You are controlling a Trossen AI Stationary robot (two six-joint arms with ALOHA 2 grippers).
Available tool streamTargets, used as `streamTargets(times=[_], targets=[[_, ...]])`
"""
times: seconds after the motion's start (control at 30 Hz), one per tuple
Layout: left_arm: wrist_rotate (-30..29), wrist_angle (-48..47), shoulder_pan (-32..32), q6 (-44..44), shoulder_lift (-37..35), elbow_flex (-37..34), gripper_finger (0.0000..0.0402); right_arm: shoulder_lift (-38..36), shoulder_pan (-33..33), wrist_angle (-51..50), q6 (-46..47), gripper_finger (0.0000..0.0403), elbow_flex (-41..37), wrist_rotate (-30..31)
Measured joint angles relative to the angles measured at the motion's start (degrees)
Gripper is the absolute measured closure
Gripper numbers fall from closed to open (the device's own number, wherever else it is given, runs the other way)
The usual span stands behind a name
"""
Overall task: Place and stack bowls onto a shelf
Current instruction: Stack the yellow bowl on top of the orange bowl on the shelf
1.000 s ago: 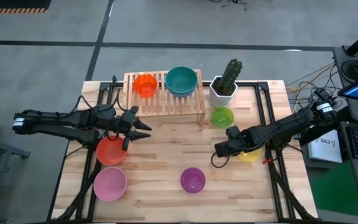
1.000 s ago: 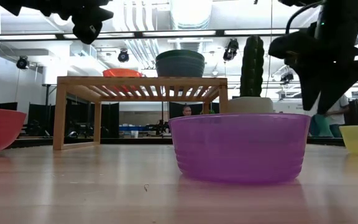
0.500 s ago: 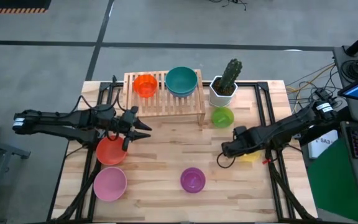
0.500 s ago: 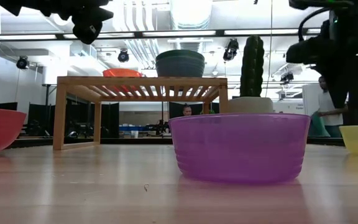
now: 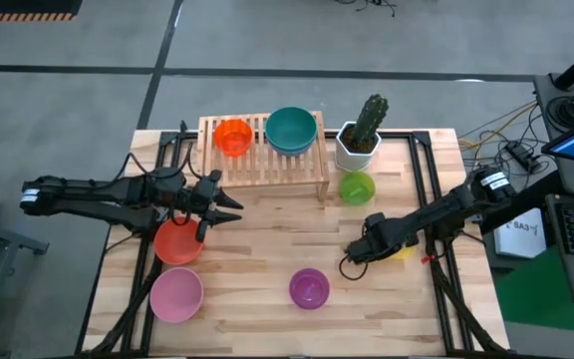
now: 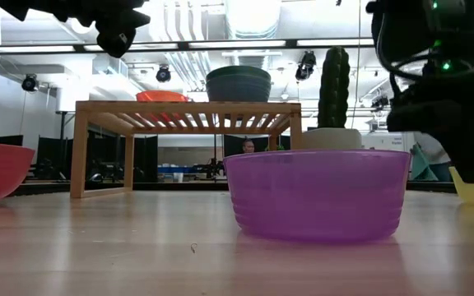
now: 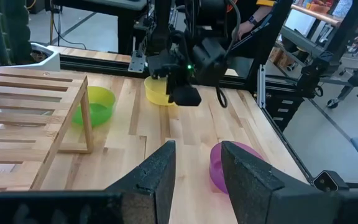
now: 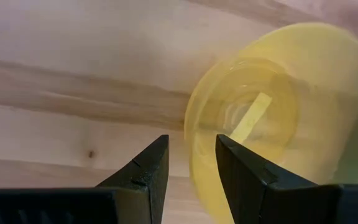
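**Four views, one tabletop**

The high camera looks straight down on the whole tabletop [image 5: 267,259] and both arms. The low camera sits at tabletop height, close behind the purple bowl [image 6: 317,194], facing level toward the shelf [image 6: 188,115] and the room beyond. The left wrist camera looks across the tabletop past its own fingers [image 7: 160,177] — sharing the purple bowl and yellow bowl [image 7: 158,91] with other views. The right wrist camera hangs very near, facing down onto the yellow bowl.

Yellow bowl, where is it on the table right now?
In the high view the yellow bowl sits on the table's right side, mostly hidden under the right gripper, below the lime green bowl and right of the purple bowl.
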Motion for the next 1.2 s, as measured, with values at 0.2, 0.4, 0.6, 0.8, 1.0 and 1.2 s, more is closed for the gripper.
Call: streamTargets(times=[0.2,0.4,0.6,0.8,1.0,1.2], targets=[[-0.01,0.02,0.00,-0.02,0.00,0.00,0.0290,1.54,0.00,0.43,-1.05,0.0284,0.04,-0.05],[-0.02,0.72,0.00,-0.02,0.00,0.00,0.0290,0.99,0.00,0.99,-3.37,0.0333,0.04,0.38],[0.00,1.07,0.00,-0.02,0.01,0.00,0.0290,-0.36,0.13,2.71,-10.78,0.0390,0.69,1.26],[0.11,4.96,0.00,-1.46,0.02,0.00,0.0290,-2.35,0.67,3.27,-23.03,0.0394,6.87,2.98],[0.15,9.58,-0.13,-1.36,0.23,0.00,0.0290,-4.93,2.35,8.87,-38.88,0.0394,15.02,11.57],[0.73,15.86,-0.82,-1.09,4.36,0.00,0.0290,-5.87,4.09,34.06,-67.36,0.0394,16.60,7.09]])
